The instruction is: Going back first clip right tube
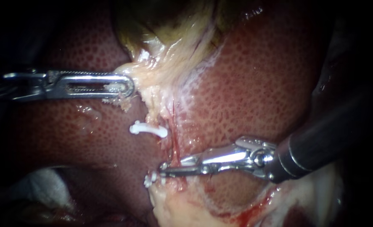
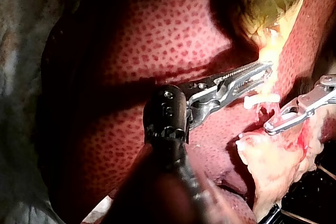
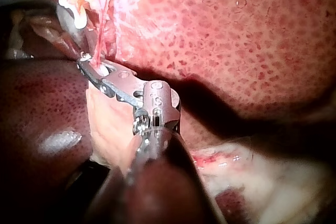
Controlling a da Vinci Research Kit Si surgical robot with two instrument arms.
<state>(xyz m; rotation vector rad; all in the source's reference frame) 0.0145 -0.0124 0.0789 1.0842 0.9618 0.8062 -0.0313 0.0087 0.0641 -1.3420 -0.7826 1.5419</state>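
- Two instruments were in view. The left instrument (image 1: 127,86) was clenched on a fold of pale tissue (image 1: 161,67) just below the greenish gallbladder (image 1: 169,17).
- The right instrument (image 1: 163,169) was closed. Its tip lay across the thin red tube (image 1: 175,145).
- There were two white clips. The upper clip (image 1: 149,129) sat just left of the tube, between the two instrument tips and apart from both. The lower clip (image 1: 152,179) lay right at the right instrument's tip.
- One tube could be made out, running over the mottled liver (image 1: 253,84) from the pale tissue down to the right instrument.
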